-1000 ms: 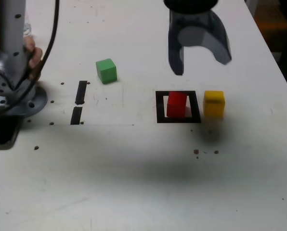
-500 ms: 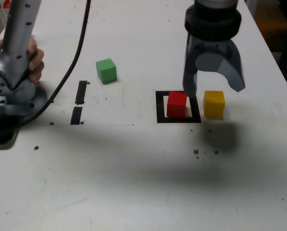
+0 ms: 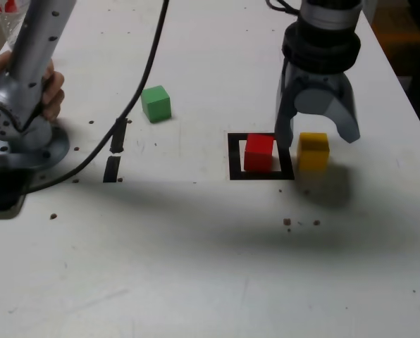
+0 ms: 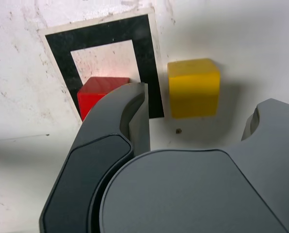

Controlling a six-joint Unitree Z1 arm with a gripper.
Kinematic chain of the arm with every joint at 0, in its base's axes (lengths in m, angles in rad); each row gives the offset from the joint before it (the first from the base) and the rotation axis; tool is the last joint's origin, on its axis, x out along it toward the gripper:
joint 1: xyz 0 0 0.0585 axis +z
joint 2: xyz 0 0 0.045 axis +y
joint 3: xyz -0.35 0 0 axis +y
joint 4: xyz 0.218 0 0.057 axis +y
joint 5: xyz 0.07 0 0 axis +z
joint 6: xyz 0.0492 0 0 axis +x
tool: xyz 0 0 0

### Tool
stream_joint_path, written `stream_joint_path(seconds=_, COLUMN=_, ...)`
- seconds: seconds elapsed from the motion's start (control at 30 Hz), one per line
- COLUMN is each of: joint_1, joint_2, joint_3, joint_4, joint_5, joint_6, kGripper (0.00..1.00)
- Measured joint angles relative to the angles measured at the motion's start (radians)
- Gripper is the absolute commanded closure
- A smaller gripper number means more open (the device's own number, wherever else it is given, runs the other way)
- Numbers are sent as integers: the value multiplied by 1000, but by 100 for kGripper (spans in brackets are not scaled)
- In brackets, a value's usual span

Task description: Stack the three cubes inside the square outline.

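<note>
Black-taped square outline holds 1 red cube; the yellow cube sits just outside, below the wide-open, empty gripper jaws.

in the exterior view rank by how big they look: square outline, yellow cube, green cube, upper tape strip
1. square outline, clearly the largest.
2. yellow cube.
3. green cube, slightly smaller-looking, but it sits farther from the camera, so the two cubes may match.
4. upper tape strip, the narrowest.

a white, speckled table fills the view; dim orange-brown floor beyond its far corner
</note>
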Motion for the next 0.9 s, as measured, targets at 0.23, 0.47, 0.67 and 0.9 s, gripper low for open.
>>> stream_joint_path(seconds=0.23, joint_1=7, joint_2=51, joint_3=-18, joint_4=-15, joint_5=-11, joint_6=8, kGripper=20)
stream_joint_path(seconds=0.47, joint_1=17, joint_2=78, joint_3=-22, joint_4=-17, joint_5=-17, joint_6=11, kGripper=28)
stream_joint_path(seconds=0.67, joint_1=32, joint_2=85, joint_3=-13, joint_4=-29, joint_5=-21, joint_6=11, kGripper=50)
stream_joint_path(seconds=0.9, joint_1=39, joint_2=87, joint_3=1, joint_4=-87, joint_5=-25, joint_6=12, kGripper=77)
